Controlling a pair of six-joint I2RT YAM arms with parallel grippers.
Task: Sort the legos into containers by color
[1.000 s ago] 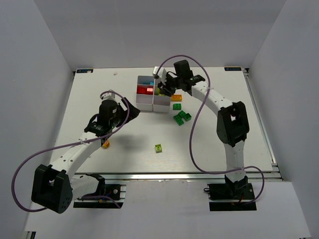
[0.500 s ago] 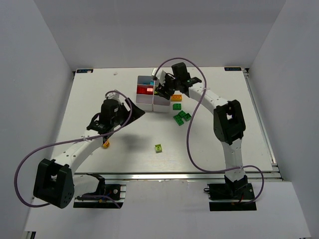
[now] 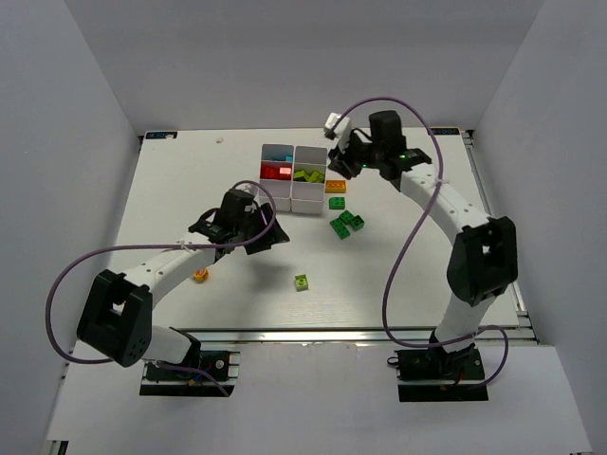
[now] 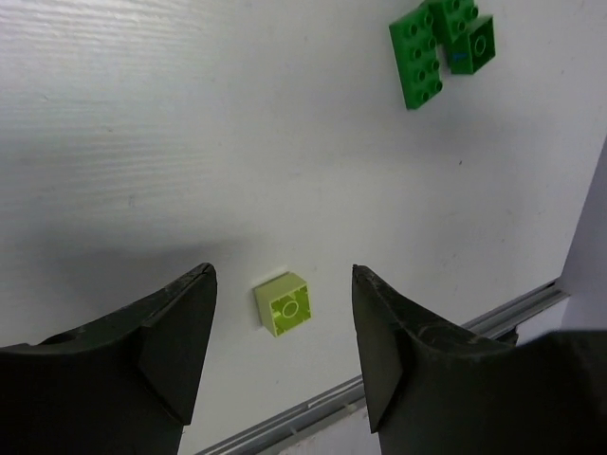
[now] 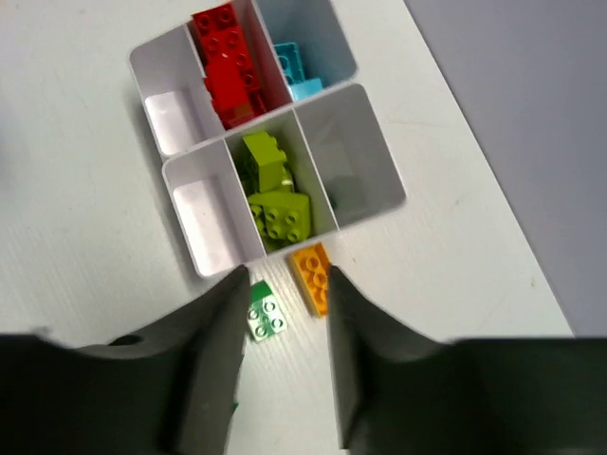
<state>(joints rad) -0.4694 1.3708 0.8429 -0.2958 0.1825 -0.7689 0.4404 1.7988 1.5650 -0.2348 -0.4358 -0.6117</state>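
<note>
A: One lime brick point(image 4: 285, 305) lies on the desk point(image 4: 142, 142), well apart from the tray point(image 5: 185, 123). Left pincer point(image 4: 282, 278)?
B: Wide open, empty, above it. Centre it, drop straight, close on the flat sides. Right pincer point(image 5: 285, 277) hangs partly shut, empty, over the tray.

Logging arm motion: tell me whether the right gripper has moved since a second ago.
Yes. The right gripper went rightward, from over the tray to beside its right edge.
</note>
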